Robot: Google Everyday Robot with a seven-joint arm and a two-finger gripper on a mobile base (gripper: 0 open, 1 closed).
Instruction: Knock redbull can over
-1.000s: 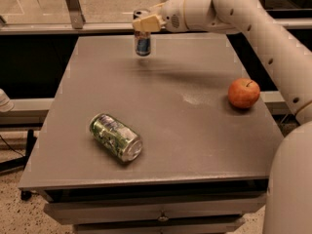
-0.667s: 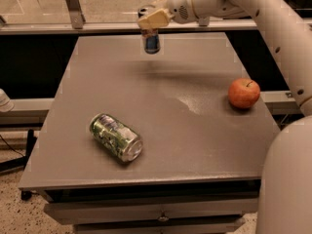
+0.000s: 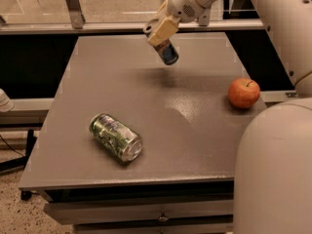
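Observation:
The redbull can (image 3: 168,54) is a slim blue-and-silver can. It hangs tilted in the air over the far middle of the grey table (image 3: 195,130), its lower end pointing down and to the right. Its shadow lies on the table below it. My gripper (image 3: 160,31), with tan fingers, comes in from the upper right and is shut on the can's upper part, with the top showing past the fingers.
A fatter green-patterned can (image 3: 116,136) lies on its side at the front left of the table. A red apple (image 3: 243,93) sits near the right edge. My white arm and base fill the right side. A rail and a glass wall run behind the table.
My gripper has moved right and towards the camera with the can in it. The can has gone from upright to tilted and is off the table.

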